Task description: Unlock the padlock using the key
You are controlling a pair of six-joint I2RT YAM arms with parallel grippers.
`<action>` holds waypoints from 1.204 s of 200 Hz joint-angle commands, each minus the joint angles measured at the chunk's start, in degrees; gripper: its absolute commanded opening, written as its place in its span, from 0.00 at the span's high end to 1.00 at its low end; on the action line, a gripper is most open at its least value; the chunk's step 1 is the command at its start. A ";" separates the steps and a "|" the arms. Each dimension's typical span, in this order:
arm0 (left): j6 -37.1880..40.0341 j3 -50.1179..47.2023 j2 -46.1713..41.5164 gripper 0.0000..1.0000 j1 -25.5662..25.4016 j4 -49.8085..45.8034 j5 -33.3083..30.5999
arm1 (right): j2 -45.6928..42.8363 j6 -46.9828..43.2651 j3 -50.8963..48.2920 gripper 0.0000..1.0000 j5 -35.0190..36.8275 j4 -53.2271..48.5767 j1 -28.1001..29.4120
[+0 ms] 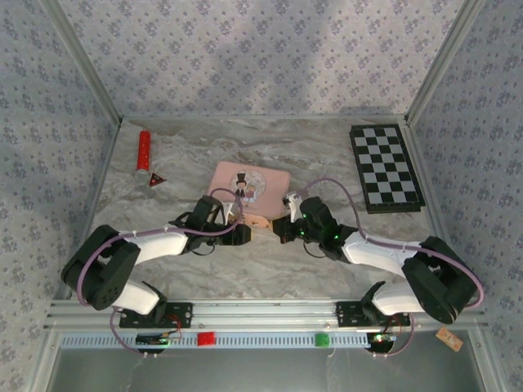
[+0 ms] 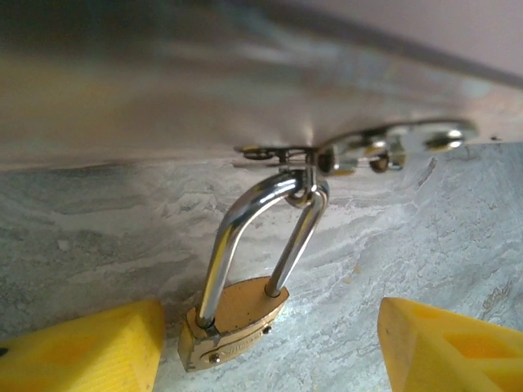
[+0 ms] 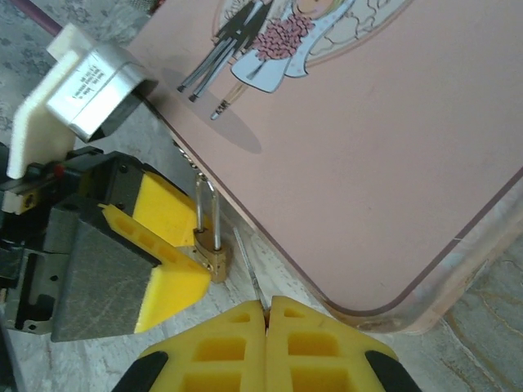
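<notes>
"Top external view, biggest thing first: what's underneath it all?"

"The table [image 1: 270, 269], a marbled grey-white sheet, matt and slightly wrinkled. On it lies the pink tin [image 1: 248, 186], flat, rectangular and round-cornered, with a cartoon couple on its lid."

"And the arms?"

"Both reach in to the tin's near edge. The left claw [image 2: 270, 359] has its yellow wedge fingers [image 2: 82, 355] apart, gripping nothing. The right claw [image 3: 266, 343] has its ribbed yellow fingers pressed together on a thin silvery blade. I take that for the key [image 3: 248, 273], though it's too fine to be sure."

"Where's the padlock?"

"The padlock [image 2: 233, 322] is hooked by its shackle [image 2: 237, 237] through the tin's metal hasp [image 2: 359, 151]. Its body hangs between the left claw's fingers, just beside one of them. The body is small, rounded and brass-gold, and the shackle is polished steel."

"What does the next move turn on?"

"Its long axis runs down from the tin's hasp, base end lowest. In the right wrist view the blade lies just beside the body, roughly parallel, tip toward the tin. I'd judge the key must come round to the base, and the left claw is nearer for steadying."
</notes>
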 commanded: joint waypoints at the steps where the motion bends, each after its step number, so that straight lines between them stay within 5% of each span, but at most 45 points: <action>1: 0.01 0.85 2.26 0.33 -0.39 1.87 1.71 | 1.14 -0.18 -0.04 1.00 1.46 2.05 -1.08; 88: -1.14 2.20 7.18 0.37 -1.07 7.26 -0.58 | 6.59 -1.72 2.51 1.00 -3.67 4.80 -7.02; 241: 5.81 8.65 8.27 0.23 0.83 1.75 -10.74 | 3.98 -1.87 1.37 1.00 -3.33 3.93 -7.03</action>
